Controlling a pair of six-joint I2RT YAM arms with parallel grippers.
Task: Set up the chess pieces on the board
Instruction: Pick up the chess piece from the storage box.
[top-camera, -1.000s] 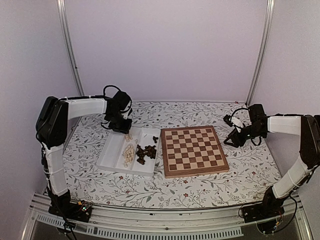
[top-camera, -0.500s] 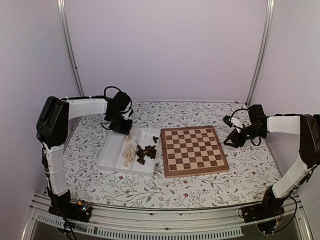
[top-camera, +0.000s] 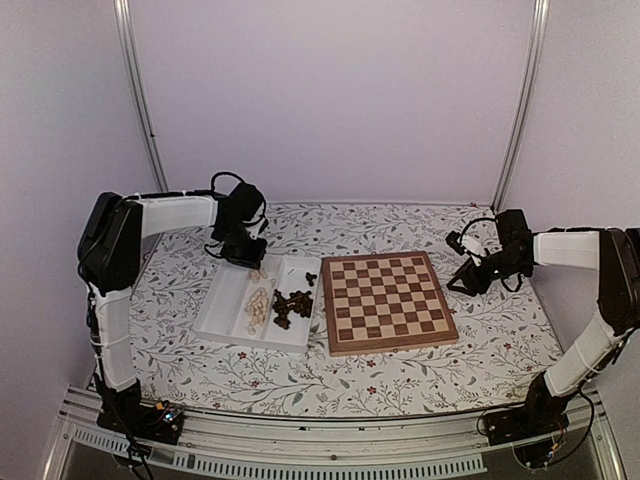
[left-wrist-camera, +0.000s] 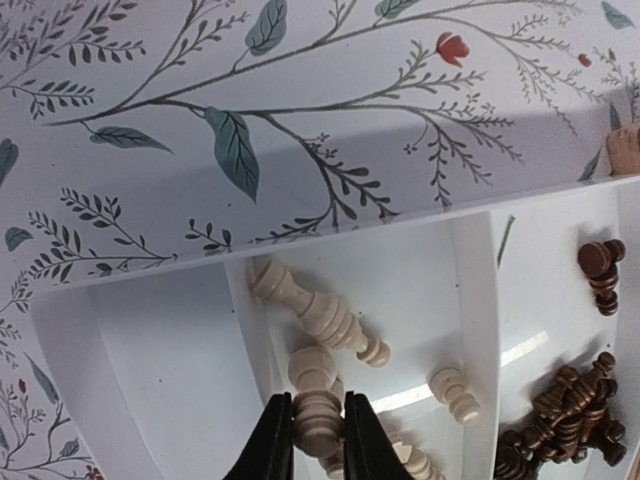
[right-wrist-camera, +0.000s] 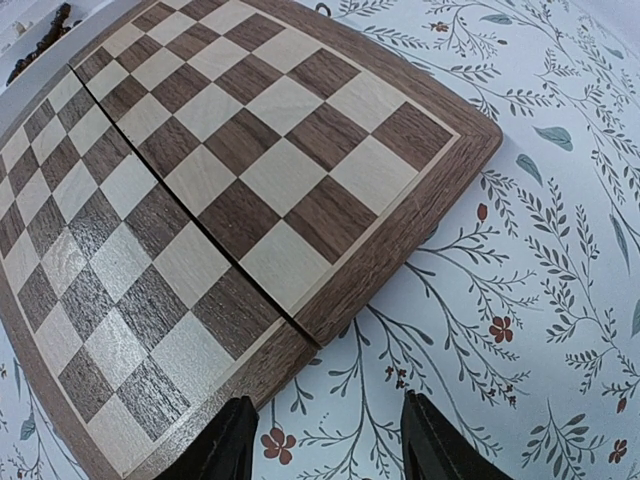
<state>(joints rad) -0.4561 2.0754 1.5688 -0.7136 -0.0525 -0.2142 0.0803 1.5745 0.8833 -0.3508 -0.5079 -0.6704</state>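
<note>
The wooden chessboard (top-camera: 388, 300) lies bare at the middle of the table; its right edge fills the right wrist view (right-wrist-camera: 200, 190). Cream pieces (top-camera: 258, 303) and dark brown pieces (top-camera: 292, 305) lie in a white three-compartment tray (top-camera: 225, 305). My left gripper (top-camera: 243, 258) is over the tray's far end. In the left wrist view it (left-wrist-camera: 319, 440) is shut on a cream chess piece (left-wrist-camera: 317, 415), with other cream pieces (left-wrist-camera: 320, 315) and dark pieces (left-wrist-camera: 565, 410) around. My right gripper (top-camera: 468, 281) is open and empty beside the board's right edge; it also shows in the right wrist view (right-wrist-camera: 325, 450).
A floral cloth (top-camera: 400, 375) covers the table. The tray stands just left of the board. Metal frame posts (top-camera: 140, 100) rise at the back corners, with plain walls behind.
The left gripper has shifted slightly toward the board. The right arm has barely moved.
</note>
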